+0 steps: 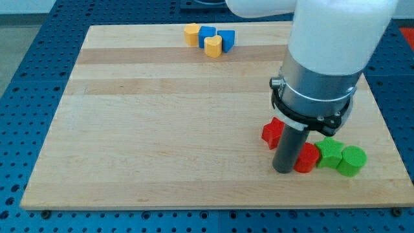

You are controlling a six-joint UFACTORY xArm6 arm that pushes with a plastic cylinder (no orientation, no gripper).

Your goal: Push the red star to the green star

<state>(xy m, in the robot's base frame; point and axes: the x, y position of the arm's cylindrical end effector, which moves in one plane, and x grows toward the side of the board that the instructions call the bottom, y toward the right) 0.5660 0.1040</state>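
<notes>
My tip (283, 171) between red star (272, 132) and red block (306, 158)

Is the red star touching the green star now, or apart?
Apart, it seems. The red star lies up-left of my tip; another red block sits between it and the green star.

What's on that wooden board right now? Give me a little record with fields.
board: wooden board
my tip: at the view's lower right, between two red blocks
red star: just above-left of the tip
other red block: right of the tip, touching the green star
green star
green cylinder: beside the green star
top cluster: yellow block, blue block, yellow heart, blue triangle
</notes>
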